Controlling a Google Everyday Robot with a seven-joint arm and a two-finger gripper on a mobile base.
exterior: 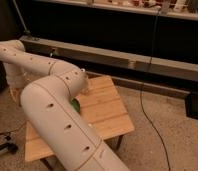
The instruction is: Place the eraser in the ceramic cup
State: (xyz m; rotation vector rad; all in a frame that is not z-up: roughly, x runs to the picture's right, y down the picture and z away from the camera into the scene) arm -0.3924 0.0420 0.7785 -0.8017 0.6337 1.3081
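Note:
My white arm (47,95) folds across the left of the view and covers much of the wooden table (104,112). The gripper is at the left of the view, just off the table's left edge, and it is shut. Neither the eraser nor the ceramic cup shows; both are hidden or out of view. A green object (75,105) peeks out from behind the forearm on the tabletop. A small pale shape (85,90) sits just under the elbow, and I cannot tell what it is.
A long grey ledge (142,62) runs behind the table, with a dark wall and a shelf of items above it. A black cable (144,100) hangs down to the speckled floor on the right. A dark box (196,106) stands at the right edge.

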